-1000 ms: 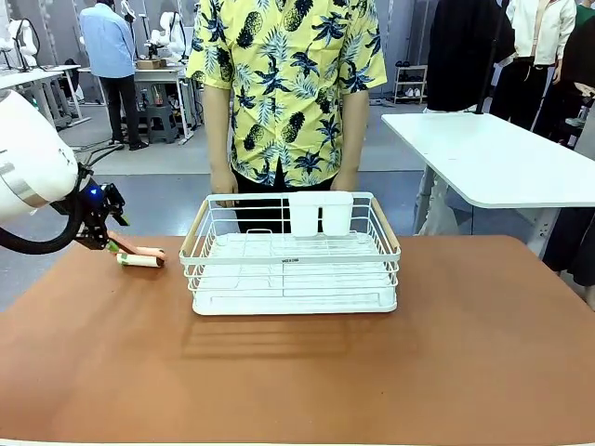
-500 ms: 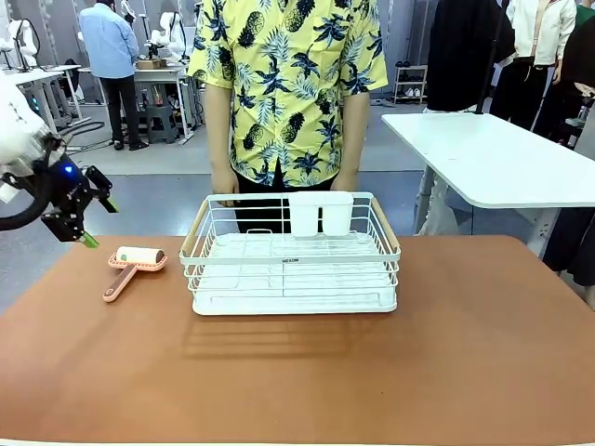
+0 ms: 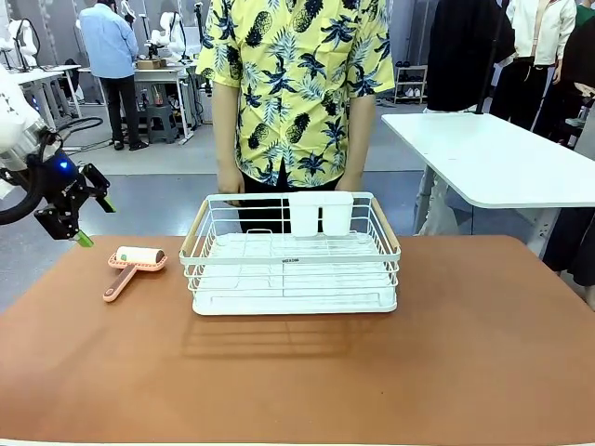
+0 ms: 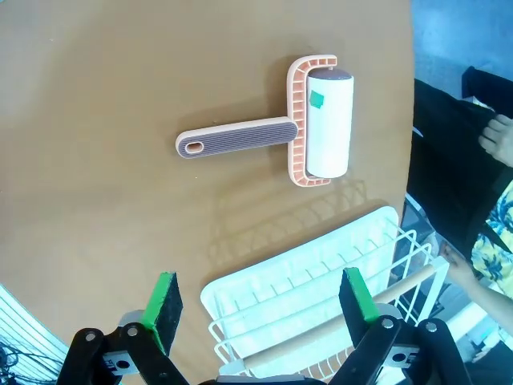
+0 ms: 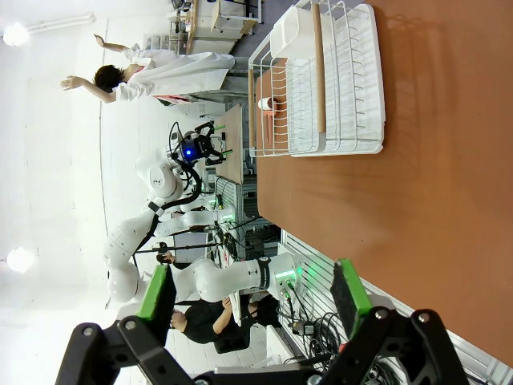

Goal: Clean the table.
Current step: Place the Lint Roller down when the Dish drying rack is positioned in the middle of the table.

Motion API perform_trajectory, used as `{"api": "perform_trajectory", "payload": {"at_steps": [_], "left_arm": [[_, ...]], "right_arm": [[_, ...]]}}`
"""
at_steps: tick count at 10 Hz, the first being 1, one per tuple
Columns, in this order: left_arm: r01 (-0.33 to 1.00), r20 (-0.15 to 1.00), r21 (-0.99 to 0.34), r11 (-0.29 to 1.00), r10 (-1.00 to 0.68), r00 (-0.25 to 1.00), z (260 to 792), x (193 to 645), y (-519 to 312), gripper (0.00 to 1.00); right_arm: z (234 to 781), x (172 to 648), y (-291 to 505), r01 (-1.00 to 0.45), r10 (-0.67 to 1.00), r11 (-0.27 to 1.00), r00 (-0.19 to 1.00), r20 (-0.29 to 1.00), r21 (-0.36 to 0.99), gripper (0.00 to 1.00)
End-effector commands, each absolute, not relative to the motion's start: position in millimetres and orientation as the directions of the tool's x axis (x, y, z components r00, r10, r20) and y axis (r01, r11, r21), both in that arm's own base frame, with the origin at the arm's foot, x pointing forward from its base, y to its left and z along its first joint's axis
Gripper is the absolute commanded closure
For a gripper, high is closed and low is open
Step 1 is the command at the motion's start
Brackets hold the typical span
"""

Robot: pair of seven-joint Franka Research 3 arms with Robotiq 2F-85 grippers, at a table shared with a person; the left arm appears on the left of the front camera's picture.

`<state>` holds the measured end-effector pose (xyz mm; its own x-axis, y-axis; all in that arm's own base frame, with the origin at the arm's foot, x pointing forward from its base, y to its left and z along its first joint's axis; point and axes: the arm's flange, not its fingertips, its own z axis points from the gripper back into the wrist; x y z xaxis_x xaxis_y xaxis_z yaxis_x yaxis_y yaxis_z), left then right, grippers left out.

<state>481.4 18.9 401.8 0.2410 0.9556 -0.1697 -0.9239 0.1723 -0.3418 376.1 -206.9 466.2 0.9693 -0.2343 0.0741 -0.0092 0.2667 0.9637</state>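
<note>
- Hovering at the far left, my left gripper [image 3: 88, 221] has jaws wide open, holding nothing.
- Right gripper [image 5: 252, 298] jaws open, empty.
- Lint roller [image 3: 133, 264] lies on the table [image 3: 297, 372], left of the dish rack [image 3: 292, 256].

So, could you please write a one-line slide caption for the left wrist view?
Open left gripper hovering above the table, lint roller lying flat beside the white dish rack.

White wire dish rack [image 3: 294, 255] mid-scene; pink lint roller [image 3: 136, 262] just left, apart.
</note>
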Motion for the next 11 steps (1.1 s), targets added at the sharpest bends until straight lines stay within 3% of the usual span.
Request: {"api": "perform_trajectory", "payload": {"at_steps": [1, 11], "left_arm": [[-0.919, -0.166, -0.359, 0.162, 0.958, 0.234, 401.1, 483.3, 20.2, 0.00], [-0.919, -0.166, -0.359, 0.162, 0.958, 0.234, 401.1, 483.3, 20.2, 0.00]], "right_arm": [[469.3, 374.5, -206.0, -0.023, -0.232, 0.259, 0.969, 0.085, 0.966, 0.00], [469.3, 374.5, -206.0, -0.023, -0.232, 0.259, 0.969, 0.085, 0.966, 0.00]]}}
